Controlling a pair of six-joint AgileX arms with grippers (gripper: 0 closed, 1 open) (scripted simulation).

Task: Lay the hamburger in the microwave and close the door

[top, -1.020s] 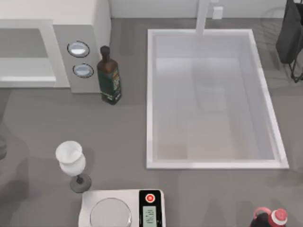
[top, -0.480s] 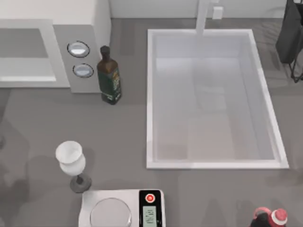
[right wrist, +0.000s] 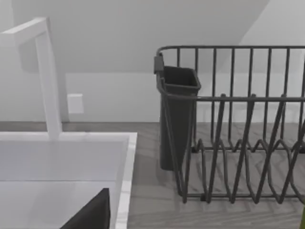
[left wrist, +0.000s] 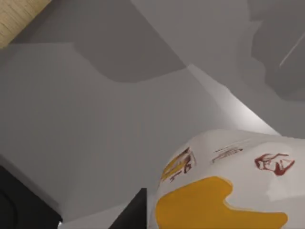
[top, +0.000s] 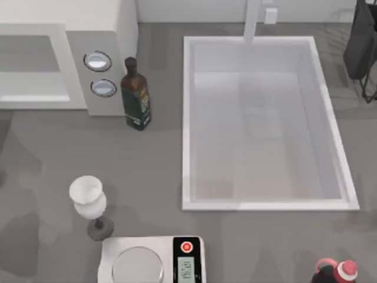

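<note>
At top view's upper left: large white boxy microwave [top: 65, 59], white-framed door [top: 32, 68]. Left wrist view: pale white-and-yellow hamburger [left wrist: 224, 186] pressed close to camera, presumably in left gripper; finger state cannot tell. Microwave lies leftward, left arm nearer.

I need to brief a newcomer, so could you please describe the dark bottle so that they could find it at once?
Start at the large white microwave in the top view's left corner, with its grey panel of two round silver-rimmed dials. Just right of that panel, before the white sink, stands the dark green glass bottle. It is the only tall dark item there, with a black cap and gold label.
</note>
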